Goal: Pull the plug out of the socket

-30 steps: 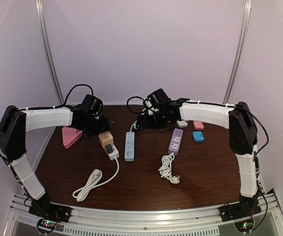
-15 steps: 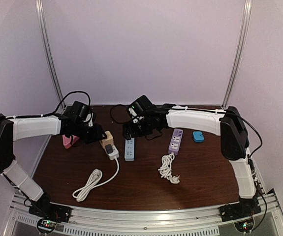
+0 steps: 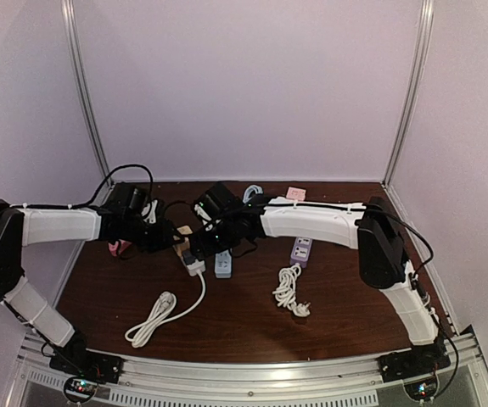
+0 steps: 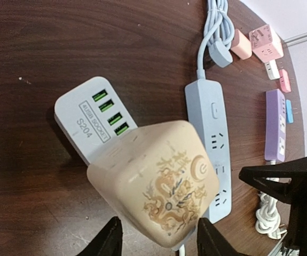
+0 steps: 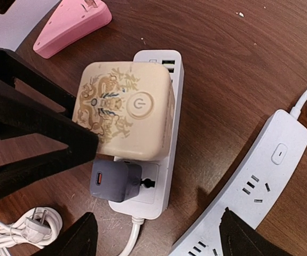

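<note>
Clad in white shells along left arm (image 3: 57, 226) and right arm (image 3: 311, 222), with bulky black joint housings (image 3: 381, 242) at the elbows. Strung with thin black cables (image 3: 130, 172) looping loose near the wrists — ending in matte black, angular fingers (image 5: 238, 240). Bolted down on dark bases (image 3: 82, 366), tiny green and red lights (image 3: 78, 388) beside each.

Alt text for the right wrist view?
A grey plug and a beige dragon-print cube adapter sit in a white power strip. The left gripper is at the cube's side; the right gripper hangs open above the strip. A pink wedge, pale blue strip and coiled cable lie nearby.
</note>
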Robot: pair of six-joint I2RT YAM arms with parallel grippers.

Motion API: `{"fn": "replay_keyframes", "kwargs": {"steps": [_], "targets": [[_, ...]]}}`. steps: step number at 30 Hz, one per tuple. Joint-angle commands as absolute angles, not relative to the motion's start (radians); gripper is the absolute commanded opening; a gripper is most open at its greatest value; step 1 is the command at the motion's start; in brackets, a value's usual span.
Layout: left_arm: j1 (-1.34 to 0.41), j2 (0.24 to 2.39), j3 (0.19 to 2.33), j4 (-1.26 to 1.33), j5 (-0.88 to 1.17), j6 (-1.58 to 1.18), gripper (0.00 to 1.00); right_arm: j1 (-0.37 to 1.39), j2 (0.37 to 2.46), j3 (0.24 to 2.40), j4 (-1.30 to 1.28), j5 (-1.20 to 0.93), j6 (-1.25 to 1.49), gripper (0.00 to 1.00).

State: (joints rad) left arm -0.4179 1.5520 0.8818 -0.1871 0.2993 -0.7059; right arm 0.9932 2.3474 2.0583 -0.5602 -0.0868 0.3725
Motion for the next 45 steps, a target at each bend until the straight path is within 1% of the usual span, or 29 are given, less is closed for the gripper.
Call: {"fn": "replay_keyframes", "kwargs": {"steps": [1,7,15,22,26,32,38,45], "targets": [[-0.37,1.494,0.828,-0.065,0.38,-0.741,0.48,0.996,2.36,2.096,-0.579,-0.04,0.362,0.8],[-0.336,1.529,0.819,-0.056,0.398,-0.74,0.47,1.004,2.386,2.123,-0.573,-0.05,0.379,0.78],[-0.336,1.58,0.84,-0.17,0.362,-0.708,0.4,1.027,2.437,2.177,-0.578,-0.029,0.368,0.77],[-0.336,1.586,0.827,-0.233,0.336,-0.68,0.39,1.06,2.482,2.235,-0.588,-0.005,0.355,0.72],[-0.336,1.586,0.821,-0.237,0.327,-0.678,0.39,1.069,2.496,2.247,-0.582,0.055,0.353,0.68],[-0.336,1.588,0.822,-0.242,0.32,-0.681,0.39,1.071,2.519,2.262,-0.584,0.082,0.368,0.57],[-0.336,1.591,0.827,-0.267,0.297,-0.67,0.39,1.075,2.526,2.27,-0.567,0.091,0.367,0.44],[-0.336,1.606,0.814,-0.281,0.262,-0.666,0.39,1.076,2.522,2.293,-0.565,0.102,0.359,0.18]]}}
